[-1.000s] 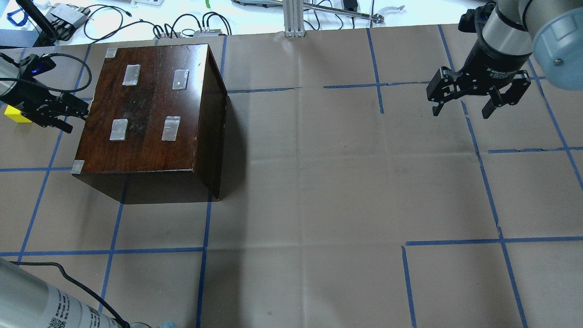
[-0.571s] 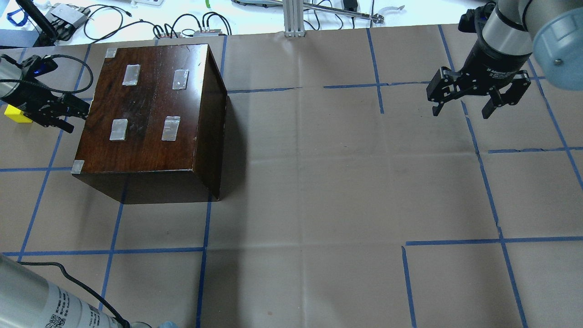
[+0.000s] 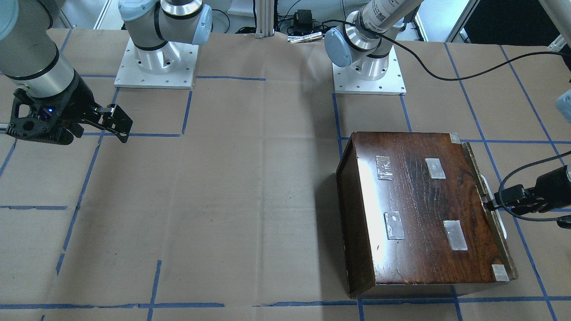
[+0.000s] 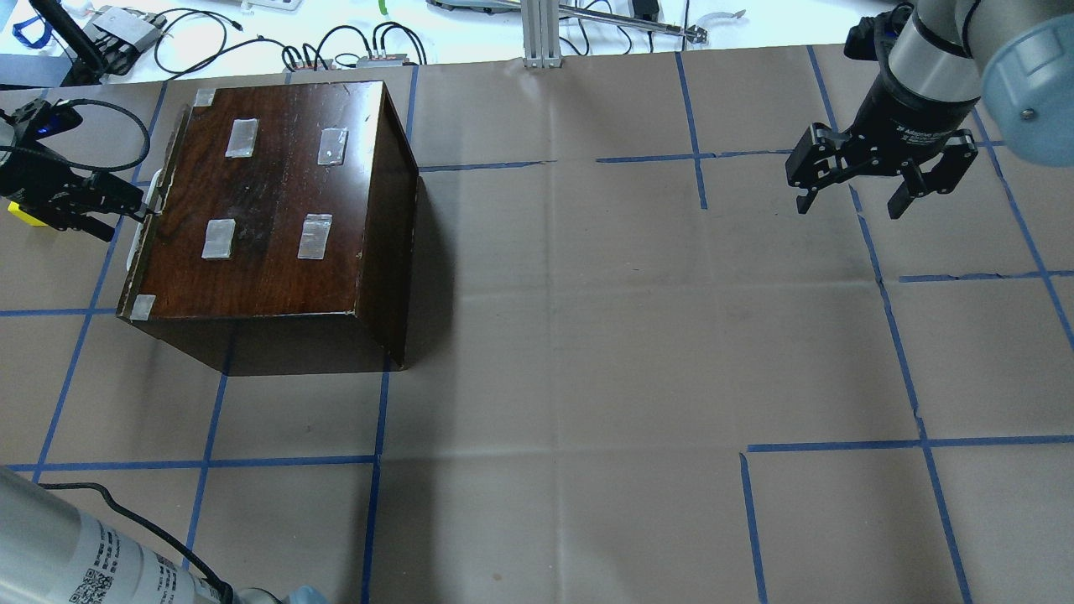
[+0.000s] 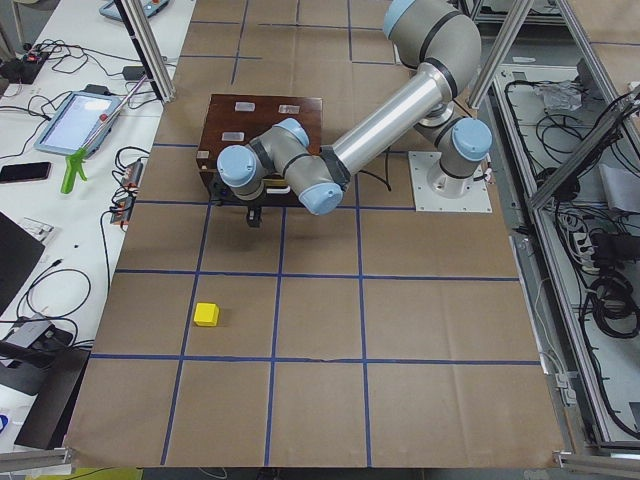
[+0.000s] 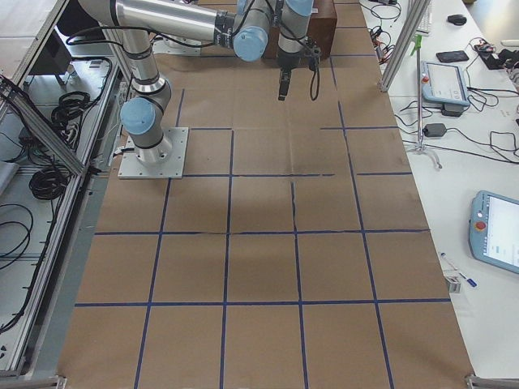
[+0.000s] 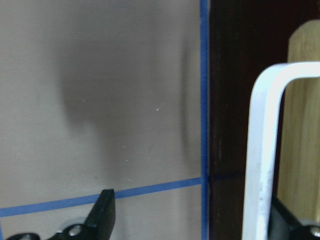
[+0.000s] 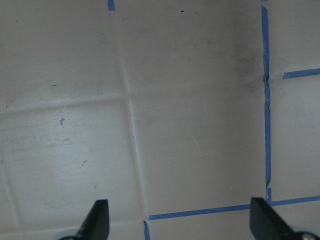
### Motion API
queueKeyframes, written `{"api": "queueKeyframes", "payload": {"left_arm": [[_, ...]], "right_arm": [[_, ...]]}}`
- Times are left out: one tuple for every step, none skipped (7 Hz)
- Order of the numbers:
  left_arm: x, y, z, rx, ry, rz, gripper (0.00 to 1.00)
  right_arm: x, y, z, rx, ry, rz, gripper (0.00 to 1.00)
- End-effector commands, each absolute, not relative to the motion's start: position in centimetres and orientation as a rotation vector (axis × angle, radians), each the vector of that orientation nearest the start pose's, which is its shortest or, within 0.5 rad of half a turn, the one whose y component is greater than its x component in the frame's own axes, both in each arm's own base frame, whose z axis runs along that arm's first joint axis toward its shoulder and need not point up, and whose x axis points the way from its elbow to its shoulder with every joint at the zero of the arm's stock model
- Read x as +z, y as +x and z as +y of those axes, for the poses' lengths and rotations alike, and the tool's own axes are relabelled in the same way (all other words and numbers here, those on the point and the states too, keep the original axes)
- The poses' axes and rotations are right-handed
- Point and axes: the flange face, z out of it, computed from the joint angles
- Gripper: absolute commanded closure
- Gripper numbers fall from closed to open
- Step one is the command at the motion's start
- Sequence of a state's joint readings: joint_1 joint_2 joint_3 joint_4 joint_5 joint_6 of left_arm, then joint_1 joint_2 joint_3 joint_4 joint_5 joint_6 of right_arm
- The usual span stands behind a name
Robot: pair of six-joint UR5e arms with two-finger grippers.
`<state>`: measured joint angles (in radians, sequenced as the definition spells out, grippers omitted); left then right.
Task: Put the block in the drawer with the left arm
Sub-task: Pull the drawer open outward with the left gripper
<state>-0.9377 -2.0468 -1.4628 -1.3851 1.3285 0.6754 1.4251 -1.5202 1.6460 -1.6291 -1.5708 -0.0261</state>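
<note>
The yellow block [image 4: 21,217] lies on the paper left of the dark box [image 4: 277,193], partly hidden behind my left gripper; it shows clear in the exterior left view [image 5: 207,314]. The drawer's dark front panel [image 4: 138,268] stands slightly out from the box, with its white handle [image 7: 260,150] on it. My left gripper [image 4: 122,216] is open, and the handle is between its fingers [image 7: 102,210], close to the right one. Pale drawer wood [image 7: 302,125] shows past the panel. My right gripper [image 4: 849,205] is open and empty, far right, above bare paper.
The table is covered in brown paper with a blue tape grid [image 4: 377,419]. Cables and small devices [image 4: 126,33] lie along the far edge behind the box. A metal post [image 4: 541,33] stands at the back middle. The left arm's black cable loops near the box [image 3: 526,196].
My left gripper has moved left, away from the box, and the drawer front with its white handle has come out a little. The right arm has not moved.
</note>
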Motion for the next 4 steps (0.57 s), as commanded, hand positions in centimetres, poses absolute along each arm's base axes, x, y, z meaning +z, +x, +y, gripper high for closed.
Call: {"api": "queueKeyframes", "payload": {"left_arm": [[28.7, 27.2, -60.4, -0.042, 0.042, 3.432, 0.02], [28.7, 28.0, -60.1, -0.051, 0.025, 3.428, 0.02], [28.9, 28.7, -60.0, -0.072, 0.012, 3.417, 0.02], [28.8, 29.5, -59.9, -0.089, 0.000, 3.405, 0.02]], "right_arm": [[43.2, 5.9, -51.8, 0.103, 0.187, 3.129, 0.00], [43.2, 5.9, -51.7, 0.105, 0.187, 3.128, 0.00], [43.2, 5.9, -51.7, 0.105, 0.187, 3.128, 0.00], [43.2, 5.9, -51.7, 0.105, 0.187, 3.128, 0.00]]}}
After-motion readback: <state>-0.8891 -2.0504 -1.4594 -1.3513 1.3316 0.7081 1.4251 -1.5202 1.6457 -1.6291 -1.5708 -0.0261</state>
